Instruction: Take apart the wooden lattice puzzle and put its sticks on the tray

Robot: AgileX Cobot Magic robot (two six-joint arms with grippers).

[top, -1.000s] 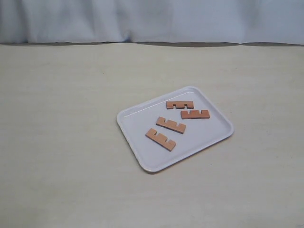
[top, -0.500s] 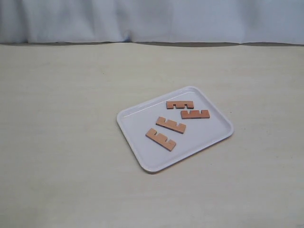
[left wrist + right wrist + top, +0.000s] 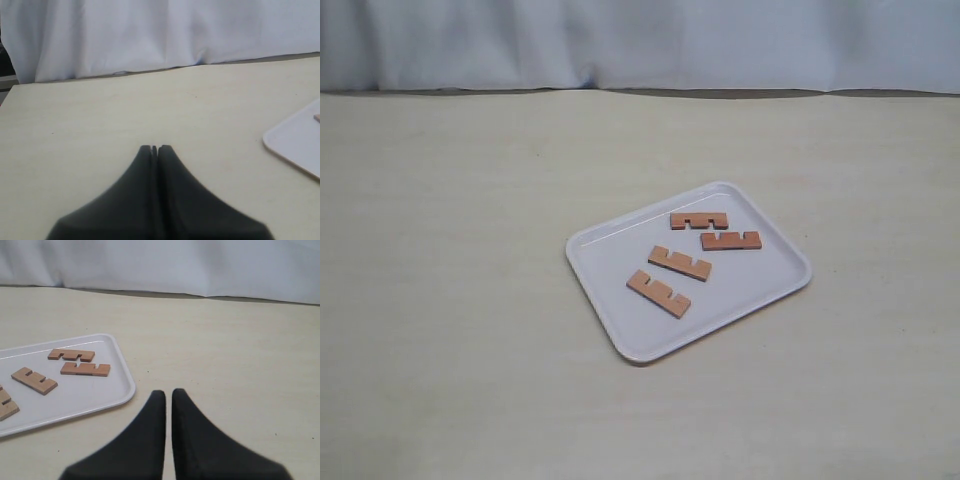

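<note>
**Mia:** Where are the sticks?

**Ben:** All four lie flat on the white tray. Each one is a loose piece with its own spot.

**Mia:** How do they lie?

**Ben:** The back stick is near the tray's far corner. The right stick is just beside it. They are so near that I cannot tell if their corners touch. The middle stick lies apart from those two. The front stick is closest to us, near the middle one but not touching it.

**Mia:** And the tray?

**Ben:** It sits at a slant on the pale table, a bit right of the middle. A white cloth hangs behind the table.

**Mia:** What is the left gripper doing?

**Ben:** Its two black fingers are pressed tight together at the tips. Nothing is in them. It is over bare table, and only a corner of the tray shows off to one side, well apart from it.

**Mia:** And the right gripper?

**Ben:** Its fingers are squeezed almost together, with just a thin line of table showing between them. It holds nothing too. It is near the tray's rim, beside the tray and not over it, and it touches no stick.
</note>
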